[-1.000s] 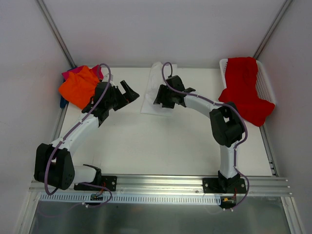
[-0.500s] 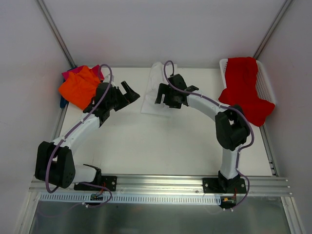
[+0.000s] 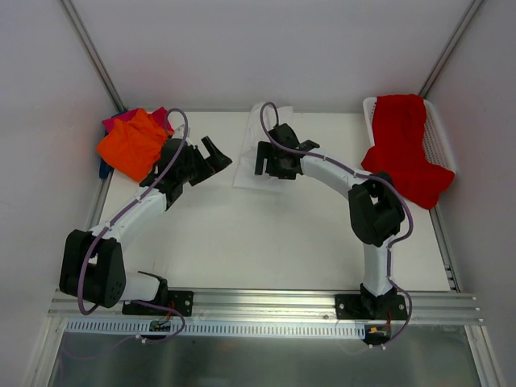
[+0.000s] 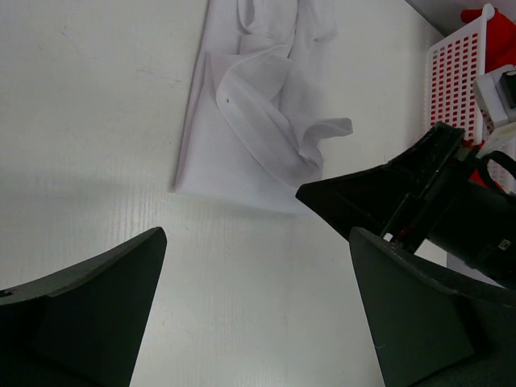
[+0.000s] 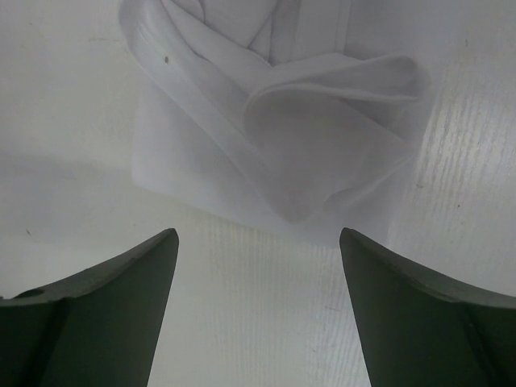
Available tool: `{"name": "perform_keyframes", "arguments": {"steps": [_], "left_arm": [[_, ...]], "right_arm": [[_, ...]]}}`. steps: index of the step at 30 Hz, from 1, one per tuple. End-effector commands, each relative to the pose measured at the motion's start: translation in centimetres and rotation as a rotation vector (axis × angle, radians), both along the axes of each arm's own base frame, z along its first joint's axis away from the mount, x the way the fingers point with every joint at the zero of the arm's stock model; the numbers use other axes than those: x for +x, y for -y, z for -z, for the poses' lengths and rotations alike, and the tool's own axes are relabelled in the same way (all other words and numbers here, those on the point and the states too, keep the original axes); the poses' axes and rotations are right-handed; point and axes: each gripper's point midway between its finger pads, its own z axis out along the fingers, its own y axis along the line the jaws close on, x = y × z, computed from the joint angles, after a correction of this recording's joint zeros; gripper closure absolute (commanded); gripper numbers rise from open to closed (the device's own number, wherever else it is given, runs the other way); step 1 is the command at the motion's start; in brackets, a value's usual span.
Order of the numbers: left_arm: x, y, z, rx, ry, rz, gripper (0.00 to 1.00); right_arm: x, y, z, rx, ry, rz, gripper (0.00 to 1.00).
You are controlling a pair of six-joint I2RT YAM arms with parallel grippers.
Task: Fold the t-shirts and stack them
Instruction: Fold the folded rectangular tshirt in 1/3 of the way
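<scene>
The top view alone takes in the whole spread. A crumpled orange cloth t-shirt (image 3: 129,145) sits at the far left corner of the pale table (image 3: 242,242), lying over a magenta-pink shirt (image 3: 113,122), with a sliver of blue cloth (image 3: 103,169) at its left edge. A red t-shirt (image 3: 403,141) drapes over the white plastic mesh basket (image 3: 441,133) at the far right.

The partly folded white t-shirt (image 3: 248,168) lies flat at the far middle of the table, between the two arms.

The left gripper (image 3: 216,150) hangs just left of that shirt with its jaws spread wide and nothing in them. The right gripper (image 3: 264,165) is over the shirt's near part.

Only the wrist views show the cloth's layers. The right wrist view shows a rounded fold standing up from the flat panel, and this gripper's jaws are parted and empty above the shirt's near edge. The left wrist view adds the right gripper's black finger low beside the shirt's near right corner, with the basket's red-backed mesh behind it.
</scene>
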Motion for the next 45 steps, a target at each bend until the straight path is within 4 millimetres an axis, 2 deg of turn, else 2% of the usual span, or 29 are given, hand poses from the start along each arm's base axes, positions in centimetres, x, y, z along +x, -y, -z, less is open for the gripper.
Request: {"name": "perform_keyframes", "arguments": {"steps": [1, 14, 19, 22, 30, 33, 34, 37, 38, 45], "left_arm": [[0.2, -0.4, -0.7, -0.014, 0.036, 0.001, 0.01], [0.2, -0.7, 0.2, -0.007, 0.018, -0.004, 0.01], [0.1, -0.6, 0.5, -0.007, 0.011, 0.000, 0.01], [0.2, -0.6, 0.4, -0.008, 0.014, 0.000, 0.01], [0.1, -0.8, 0.6, 0.001, 0.013, -0.002, 0.01], [0.1, -0.9, 0.8, 0.005, 0.011, -0.005, 0.01], [0.1, -1.0, 0.8, 0.006, 0.012, -0.006, 0.01], [0.3, -1.1, 1.0, 0.007, 0.006, -0.009, 0.01], [0.3, -1.1, 1.1, 0.006, 0.002, -0.008, 0.01], [0.5, -0.9, 1.9, 0.001, -0.019, -0.005, 0.01]], "right_arm": [[0.1, -0.5, 0.2, -0.018, -0.001, -0.018, 0.15], [0.9, 0.1, 0.3, -0.060, 0.031, -0.027, 0.36], [1.1, 0.2, 0.5, -0.074, 0.034, -0.029, 0.40], [1.5, 0.3, 0.8, -0.080, 0.035, -0.025, 0.47], [3.3, 0.5, 2.1, -0.095, 0.023, -0.019, 0.50], [3.8, 0.8, 2.5, -0.096, 0.018, -0.012, 0.61], [3.9, 0.9, 2.6, -0.096, 0.012, -0.010, 0.70], [4.3, 1.3, 2.7, -0.097, 0.010, -0.005, 0.89], [4.3, 1.4, 2.8, -0.100, 0.008, -0.003, 0.99], [4.8, 2.2, 1.9, -0.086, 0.015, 0.014, 0.99]]}}
